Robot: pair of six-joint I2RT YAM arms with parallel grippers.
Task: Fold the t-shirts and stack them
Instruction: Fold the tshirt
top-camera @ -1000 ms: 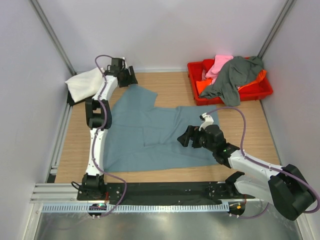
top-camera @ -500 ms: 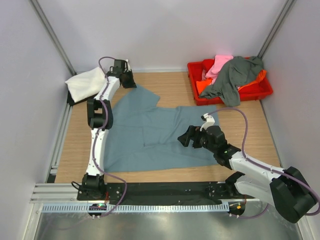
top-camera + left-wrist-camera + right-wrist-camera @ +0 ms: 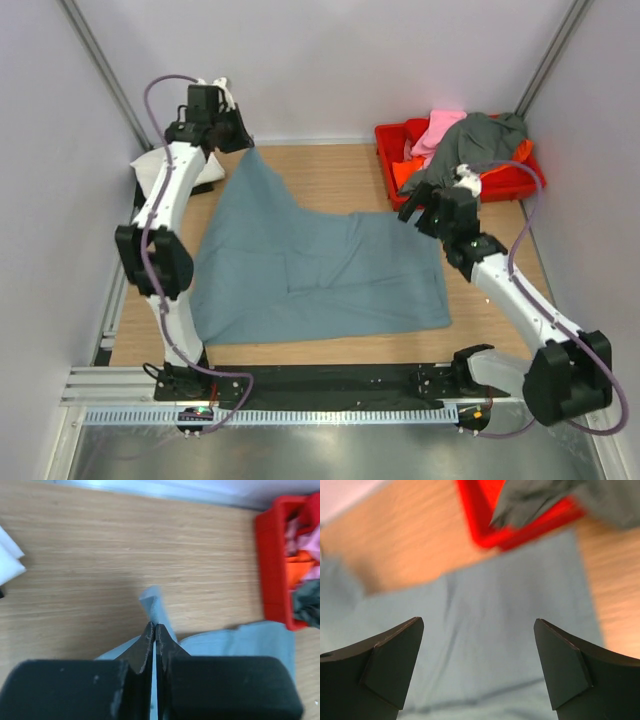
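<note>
The dusty blue-grey t-shirt (image 3: pixel 310 270) lies spread over the middle of the table. Its far left corner (image 3: pixel 152 600) is pulled up off the wood. My left gripper (image 3: pixel 243 143) is shut on that corner, with the cloth pinched between the jaws (image 3: pixel 155 626). My right gripper (image 3: pixel 418 212) hangs open above the shirt's far right part, with nothing between its fingers (image 3: pixel 395 665). Under it is the blue-grey cloth (image 3: pixel 495 630). A white t-shirt (image 3: pixel 146 168) lies at the far left, partly hidden by the left arm. Dark grey (image 3: pixel 470 145), pink (image 3: pixel 438 128) and orange (image 3: pixel 405 172) t-shirts are heaped in the crate.
A red plastic crate (image 3: pixel 520 182) stands at the far right corner, close behind my right gripper; it also shows in the wrist views as the crate (image 3: pixel 272 555) and the crate (image 3: pixel 485 525). Bare wood lies between the shirt and the back wall.
My left gripper shut on the shirt's far left corner and lifted it up and back. My right arm swung from the shirt's front middle to its far right, near the crate, still open.
</note>
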